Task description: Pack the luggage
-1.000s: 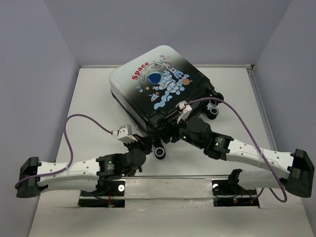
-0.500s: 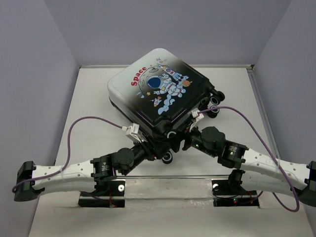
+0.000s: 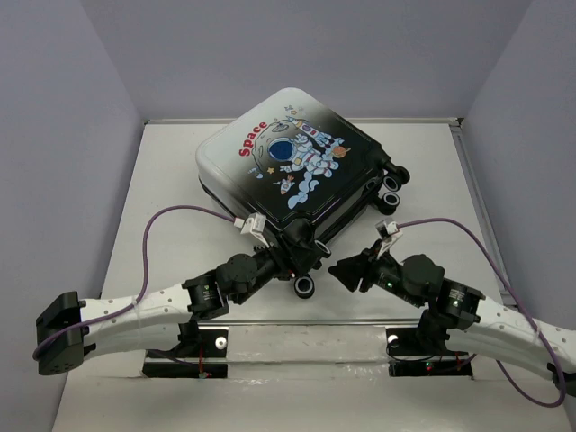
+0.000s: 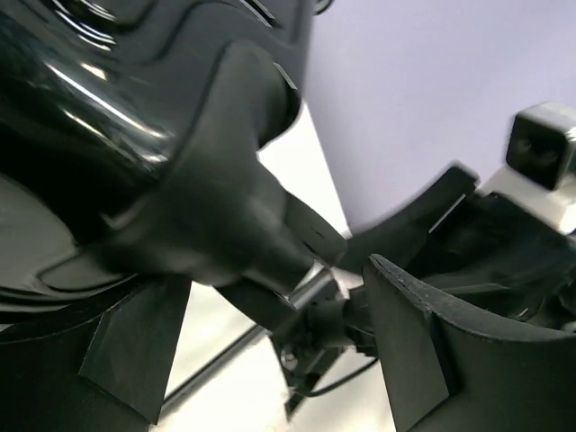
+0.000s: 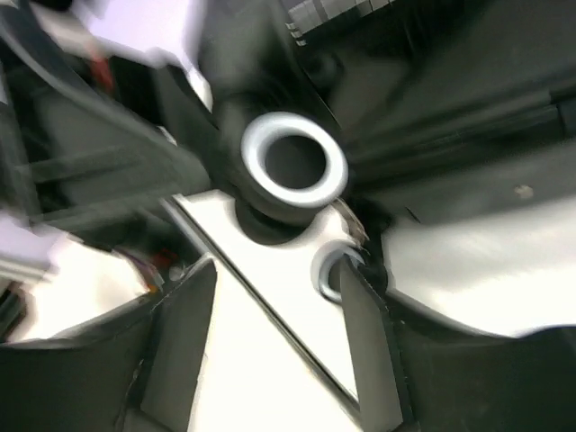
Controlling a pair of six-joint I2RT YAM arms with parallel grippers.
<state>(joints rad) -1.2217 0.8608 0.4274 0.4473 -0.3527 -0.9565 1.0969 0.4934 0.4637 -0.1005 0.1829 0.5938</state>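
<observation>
The left end effector (image 4: 274, 279) spreads its matte black, wedge-shaped fingers wide, gripping nothing, with a glossy, rounded wheel housing (image 4: 207, 180) between their tips. The right end effector (image 5: 279, 270) is only partly open and empty, over the white surface (image 3: 162, 180) just short of a black wheel (image 5: 295, 165) with a grey ring hub. The hard-shell luggage (image 3: 288, 166) lies closed, turned diagonally, at mid-surface with its astronaut print facing up.

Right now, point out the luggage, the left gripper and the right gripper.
luggage (image 3: 297, 162): top view, printed shell.
left gripper (image 3: 290, 256): top view, between its fingertips.
right gripper (image 3: 337, 268): top view, between its fingertips.
</observation>
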